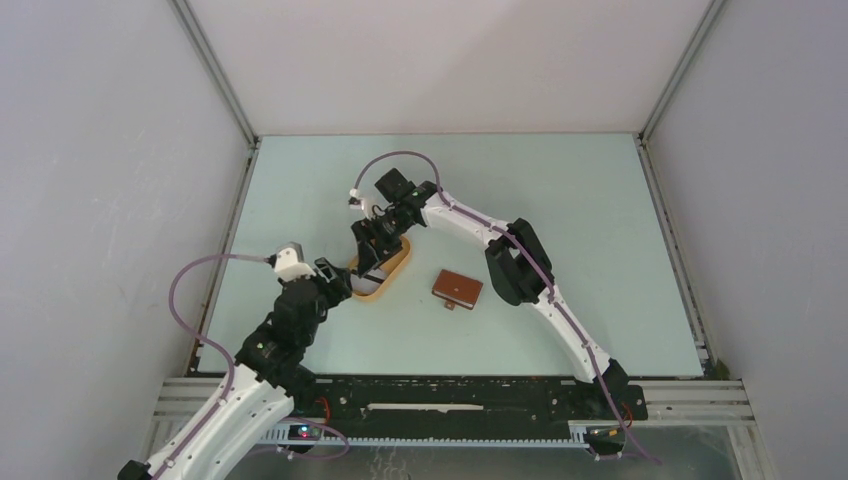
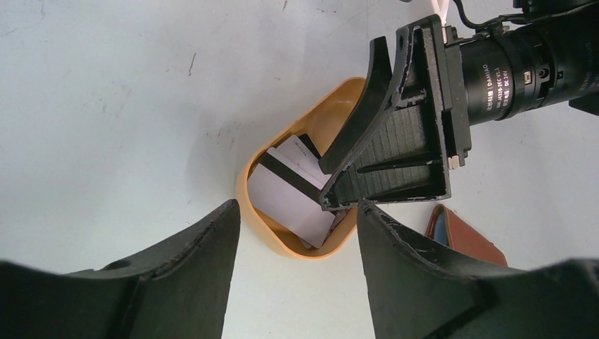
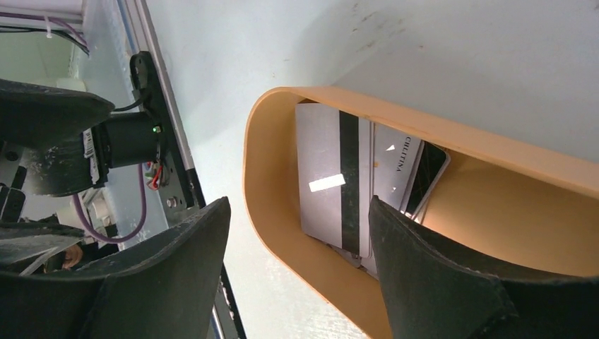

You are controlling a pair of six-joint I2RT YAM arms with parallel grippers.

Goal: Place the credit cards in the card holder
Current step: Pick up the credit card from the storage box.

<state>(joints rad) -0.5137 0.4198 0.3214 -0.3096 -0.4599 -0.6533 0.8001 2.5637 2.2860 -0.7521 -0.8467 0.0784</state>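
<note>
Operator: Where are the credit cards [image 3: 332, 183]?

Spotter: You'll find them stacked loosely in the orange-yellow tray [image 3: 268, 183], dark stripes up, at the end nearest the arm bases.

Operator: And the right gripper [image 3: 298, 208]?

Spotter: Yours is right over that end of the tray, pointing down at the stack. Its fingers are spread, with no card between them. Whether the tips touch a card, I cannot tell you.

Operator: The left gripper [image 2: 298, 208]?

Spotter: You have it just beside the tray's near end, well above the table [image 1: 560, 200]. Its fingers stand apart too, with nothing in them.

Operator: The card holder [image 1: 457, 288]?

Spotter: Look to the right of the tray. It lies flat on the table, brown side up, near the tray but not touching it, and neither of your grippers is on it.
</note>
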